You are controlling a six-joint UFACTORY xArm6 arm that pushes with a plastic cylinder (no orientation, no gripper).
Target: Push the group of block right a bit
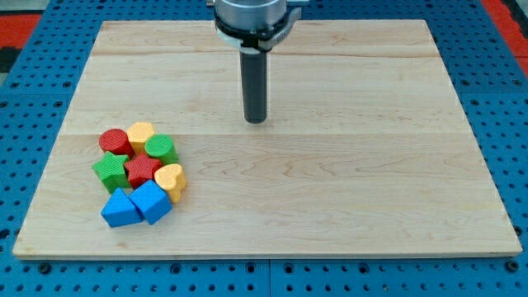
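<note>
A tight group of blocks lies at the board's lower left. It holds a red cylinder (pixel 114 140), a yellow heart (pixel 140 134), a green cylinder (pixel 161 148), a green star (pixel 109 170), a red star (pixel 142 170), a yellow hexagon (pixel 170 181), a blue triangle (pixel 120 208) and a blue cube (pixel 150 200). They touch one another. My tip (pixel 256 120) stands on the board above and to the right of the group, well apart from every block.
The wooden board (pixel 346 190) rests on a blue perforated table (pixel 16 124). The arm's grey mount (pixel 252 16) hangs over the board's top edge.
</note>
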